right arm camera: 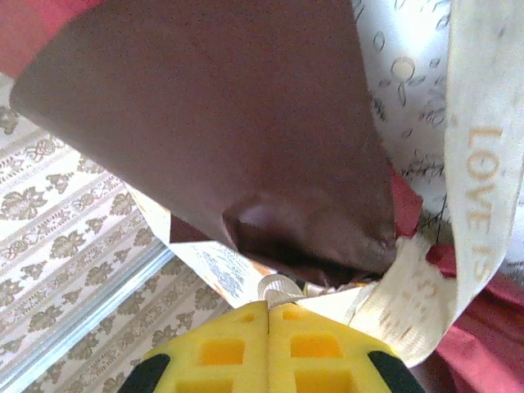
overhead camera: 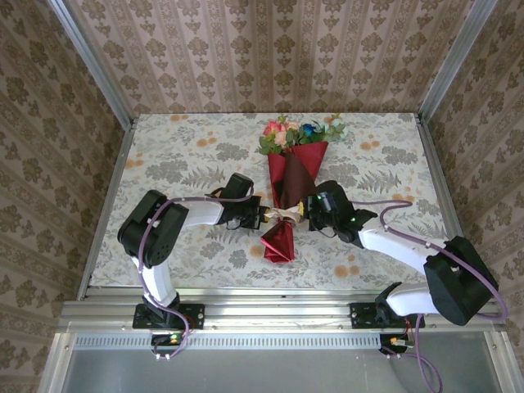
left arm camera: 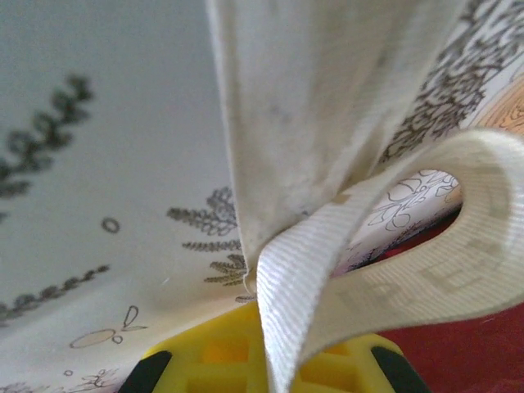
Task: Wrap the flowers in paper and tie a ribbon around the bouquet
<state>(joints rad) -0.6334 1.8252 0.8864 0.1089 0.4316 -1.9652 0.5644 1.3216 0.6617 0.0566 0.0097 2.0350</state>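
Seeing left fingers (left arm camera: 213, 364) and right fingers (right arm camera: 221, 352) each clamped on ribbon (left arm camera: 304, 315), bouquet (overhead camera: 292, 184) on surface (overhead camera: 180, 164) between them. /ana
Risk: uneven pull, ribbon slips free, knot slackens, paper (overhead camera: 278, 241) unrolls. /raj

The top external camera sits high above and behind the arm bases, looking down across the whole surface (overhead camera: 180, 246), bouquet (overhead camera: 295, 168) dead centre. The left wrist camera peers out over its own yellow left fingers (left arm camera: 217, 360), jammed right up against the ribbon (left arm camera: 409, 278). The right wrist camera, equally tight, looks past the right fingers (right arm camera: 221, 352) at maroon paper (right arm camera: 229, 123). Both wrist views share that ribbon, and all three share the surface.
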